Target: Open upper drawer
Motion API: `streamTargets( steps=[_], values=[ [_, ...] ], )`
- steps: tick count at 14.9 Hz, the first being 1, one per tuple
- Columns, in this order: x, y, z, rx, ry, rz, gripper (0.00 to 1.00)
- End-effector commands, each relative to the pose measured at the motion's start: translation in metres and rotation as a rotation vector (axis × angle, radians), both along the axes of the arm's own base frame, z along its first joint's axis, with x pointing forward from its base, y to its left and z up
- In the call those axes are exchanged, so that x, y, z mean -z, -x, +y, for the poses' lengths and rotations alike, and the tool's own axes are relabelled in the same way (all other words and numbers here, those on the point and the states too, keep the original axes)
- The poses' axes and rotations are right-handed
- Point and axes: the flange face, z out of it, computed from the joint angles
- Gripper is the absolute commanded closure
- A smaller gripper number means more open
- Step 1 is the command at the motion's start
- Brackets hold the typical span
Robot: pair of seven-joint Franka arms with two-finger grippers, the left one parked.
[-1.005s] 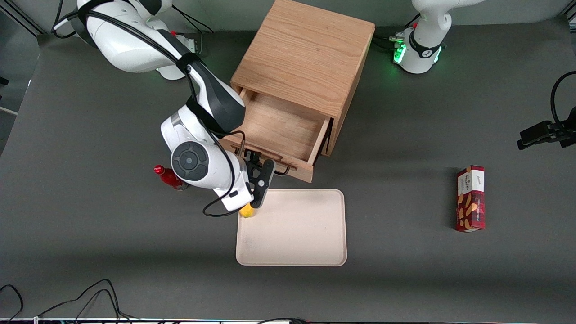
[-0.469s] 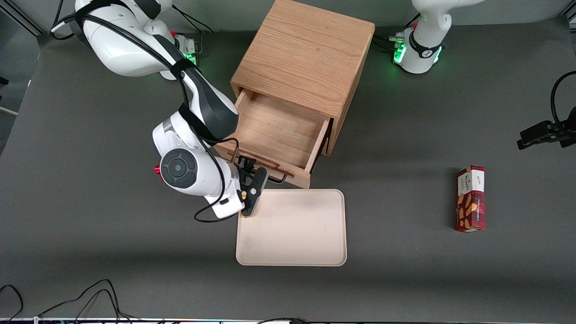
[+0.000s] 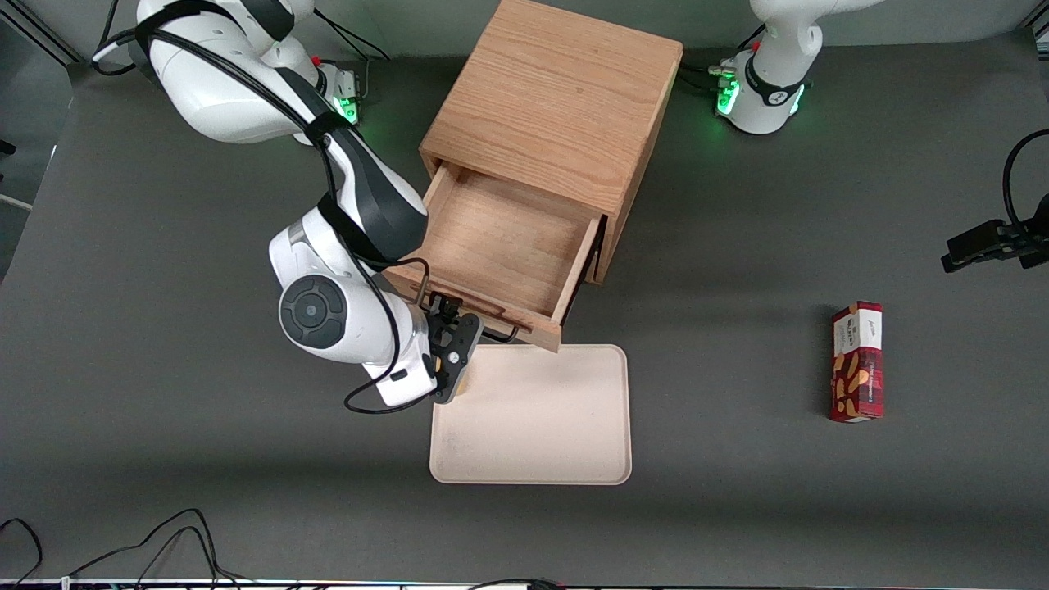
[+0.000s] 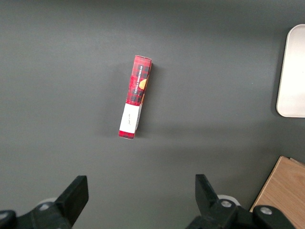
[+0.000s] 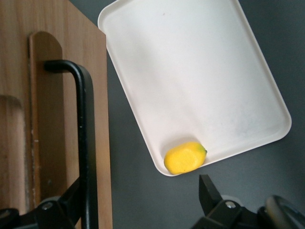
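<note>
The upper drawer (image 3: 500, 246) of the oak cabinet (image 3: 557, 98) stands pulled well out, its plain wood box bare inside. Its front edge overhangs the rim of the cream tray (image 3: 533, 418). My right gripper (image 3: 448, 351) hangs at the drawer front, at the end of the black wire handle (image 3: 496, 334) toward the working arm. In the right wrist view the gripper (image 5: 138, 188) is open, its fingers wide apart. The handle bar (image 5: 86, 143) runs just inside one finger; the other finger (image 5: 208, 191) stands free over the grey table.
A yellow lemon (image 5: 185, 158) lies in the tray's (image 5: 200, 71) corner close under the gripper. A red snack box (image 3: 857, 360) lies flat toward the parked arm's end of the table, also in the left wrist view (image 4: 136, 97). Cables trail along the table's front edge.
The drawer has slid a little farther out toward the tray. My gripper moved with its handle, nearer the front camera. The arm now hides a red bottle seen earlier.
</note>
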Motion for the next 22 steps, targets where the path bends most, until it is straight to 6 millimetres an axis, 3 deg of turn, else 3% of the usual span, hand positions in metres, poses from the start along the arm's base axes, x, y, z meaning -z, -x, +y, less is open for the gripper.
streamTargets(
  steps=[1,10,17,22],
  values=[
    [-0.002,-0.01,0.002,0.02,-0.017,-0.034,0.0],
    [0.004,-0.024,-0.013,0.059,-0.017,-0.067,0.0],
    [-0.001,-0.038,-0.031,0.095,-0.028,-0.106,0.0],
    [-0.006,-0.039,-0.033,0.098,-0.027,-0.109,0.0]
  ],
)
